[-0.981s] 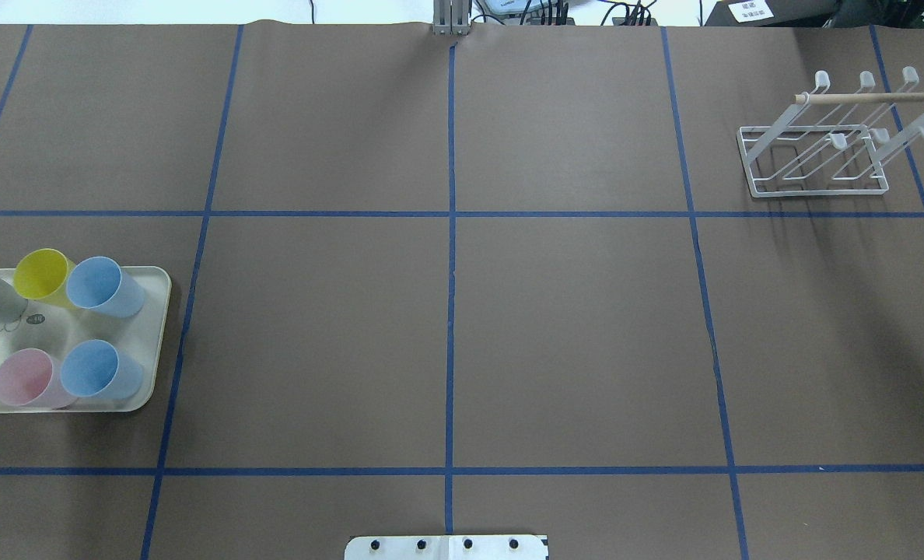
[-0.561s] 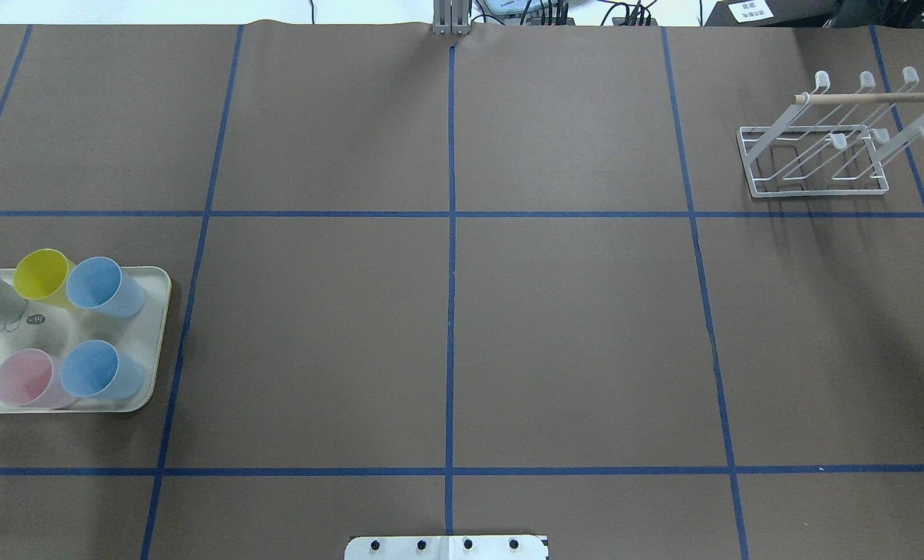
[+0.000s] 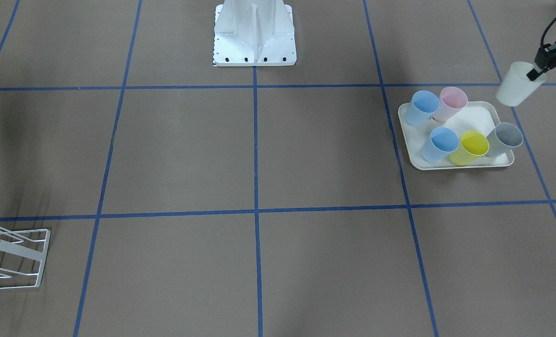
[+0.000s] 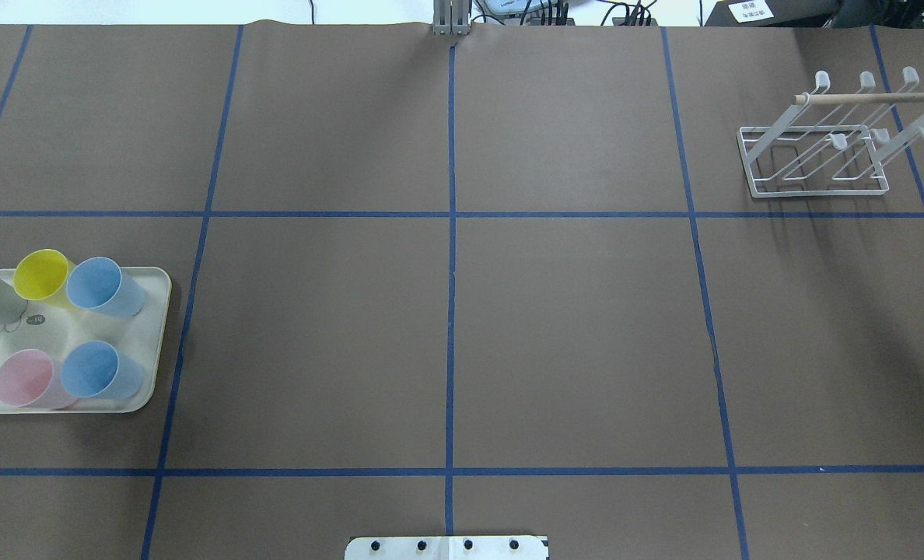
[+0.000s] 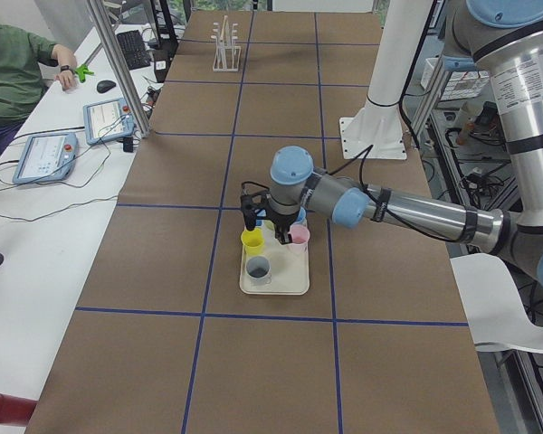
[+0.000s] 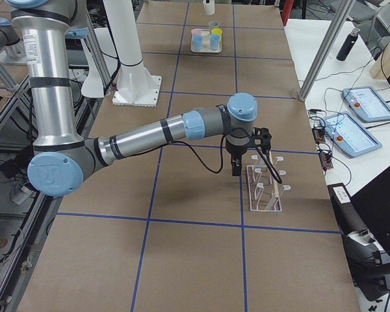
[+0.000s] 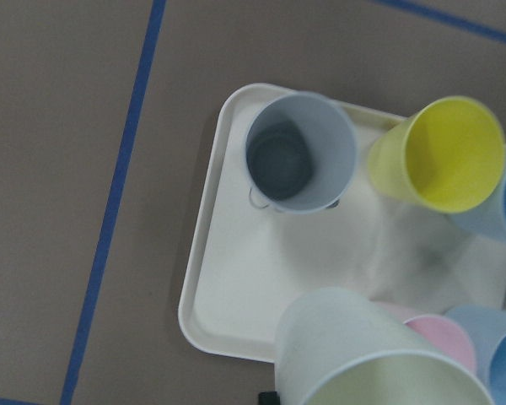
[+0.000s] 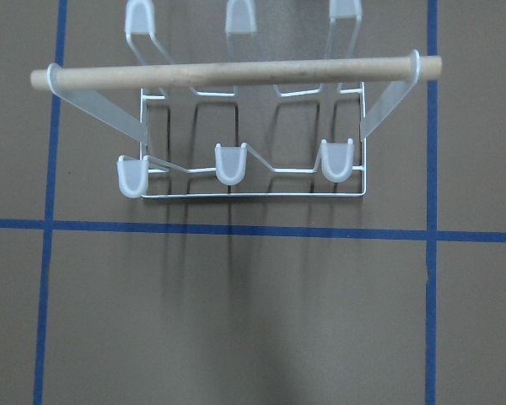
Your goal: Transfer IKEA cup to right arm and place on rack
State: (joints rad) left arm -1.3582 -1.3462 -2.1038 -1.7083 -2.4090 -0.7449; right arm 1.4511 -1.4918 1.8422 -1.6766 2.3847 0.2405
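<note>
Five cups stand on the cream tray [image 3: 477, 121] at the robot's left end of the table [image 4: 586, 327]: two blue ones [image 3: 423, 106] [image 3: 441, 142], a pink cup [image 3: 452, 103], a yellow cup [image 3: 471, 147] and a grey cup [image 3: 505, 139]. A sixth, the pale cup [image 3: 516, 86], is off the tray and in the air, gripped at its rim by the left gripper [image 3: 535, 72], whose thin black fingers are clamped on it from above. The cup hangs tilted just below the fingertips, mouth up toward the gripper. In the front-facing view it sits past the tray's corner beside the pink cup, and the left wrist camera looks over its rim down onto the tray and the grey and yellow cups. The rack [image 8: 229, 163], with its wooden rod [image 8: 236, 74] across the top, stands at the far opposite end of the table, well apart from the cup. The right arm [image 6: 149, 136] reaches out there, its right gripper [image 6: 236, 170] just beside the rack and above the table. Whether those fingers are apart or together cannot be told, as only the side view shows them.
</note>
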